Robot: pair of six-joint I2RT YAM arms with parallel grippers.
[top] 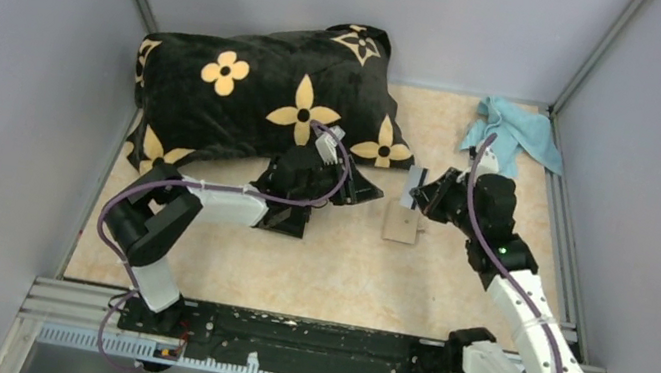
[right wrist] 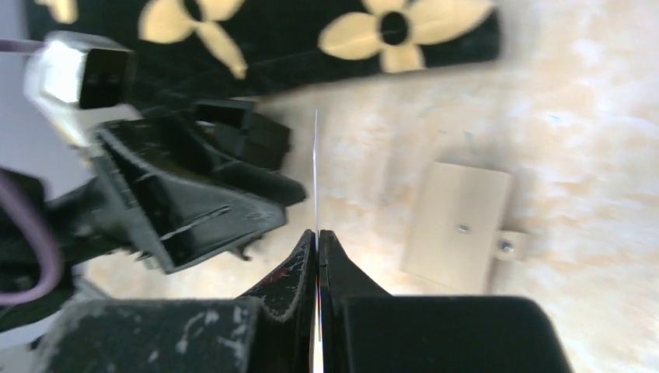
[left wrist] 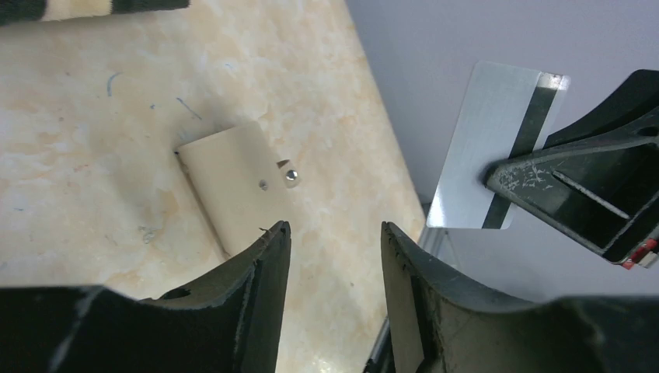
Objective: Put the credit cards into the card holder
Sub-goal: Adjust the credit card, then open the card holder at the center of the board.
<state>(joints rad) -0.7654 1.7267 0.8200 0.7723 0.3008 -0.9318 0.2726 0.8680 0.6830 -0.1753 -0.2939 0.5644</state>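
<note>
The right pincer (right wrist: 317, 235) is clamped on the grey striped card (left wrist: 486, 140), held on edge above the counter (top: 343, 270). The left pincer (left wrist: 334, 230) stands apart, empty. The beige card (top: 399, 222) holder lies flat just beside. I can pick out the card holder. I'd keep the card edge-on and square to the slot.

We see the left arm (top: 225, 201) and the right arm (top: 528, 316) built alike, with white links between black joint housings and a purple cable (top: 112, 214) running along each, both rising from a black base rail (top: 311, 340). A small green light (top: 503, 248) glows on the right arm. The left gripper (left wrist: 334, 227) and right gripper (right wrist: 317, 233) have black jaws scuffed with pale scratches, and the right pair is smeared reddish near the tips.
</note>
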